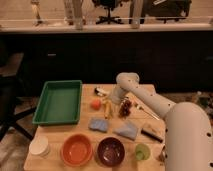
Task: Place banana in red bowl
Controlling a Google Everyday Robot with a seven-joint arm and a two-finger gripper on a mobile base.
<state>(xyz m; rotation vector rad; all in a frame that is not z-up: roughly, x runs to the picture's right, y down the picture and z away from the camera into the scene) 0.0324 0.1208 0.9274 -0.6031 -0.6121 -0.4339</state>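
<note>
The arm (150,100) comes from the lower right, rises to a bend behind the middle of the bench (90,91), and turns down from there. The gripper (120,100) hangs low over the middle of the bench, at the banana (106,108). The fingers are open. The banana is between them; it lies flat on the wood, its length running roughly front to back.

Just to the left of the banana there is a small orange-red ball (95,104). A small dark red thing (125,106) is directly under or beside the gripper, and I cannot tell what it is. Behind the banana, near the far edge, lies a small black and white object (101,92).

The red bowl (76,150) stands at the front edge, left of the middle and well apart from the banana. Touching or almost touching it on the right is a dark maroon bowl (110,152), and further right stands a green cup (142,152). A white cup (39,146) stands at the front left corner.

Between the banana and the bowls lie two blue cloths (98,124), side by side. A green tray (59,102) takes up the left part of the bench. A dark bar (150,134) lies to the right of the cloths.
</note>
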